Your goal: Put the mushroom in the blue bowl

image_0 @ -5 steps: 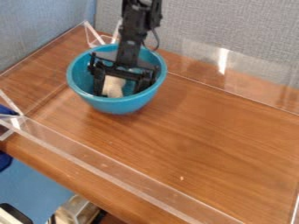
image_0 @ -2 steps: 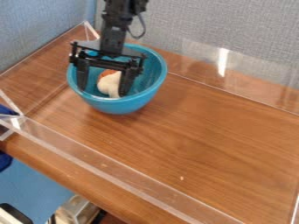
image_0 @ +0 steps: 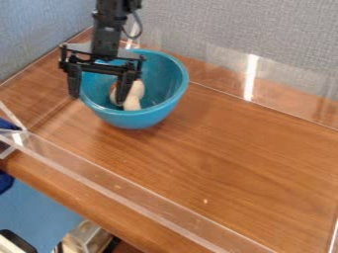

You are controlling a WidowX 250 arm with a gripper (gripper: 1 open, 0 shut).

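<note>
The blue bowl (image_0: 132,109) stands on the wooden table at the back left. Inside it lies the mushroom (image_0: 133,94), its cream stem showing against the bowl's inner wall. My gripper (image_0: 99,77) hangs over the bowl's left rim, pointing down, open wide with nothing between its black fingers (image_0: 73,79). The mushroom sits partly hidden behind the gripper's right finger.
A clear acrylic wall (image_0: 251,74) runs around the wooden table (image_0: 224,148), low along the front edge and higher at the back. A blue-grey partition stands behind. Bare wood stretches to the right of and in front of the bowl.
The open gripper has risen out of the bowl and moved left toward its rim. The mushroom stays in the bowl, still partly hidden behind the gripper's right finger.
</note>
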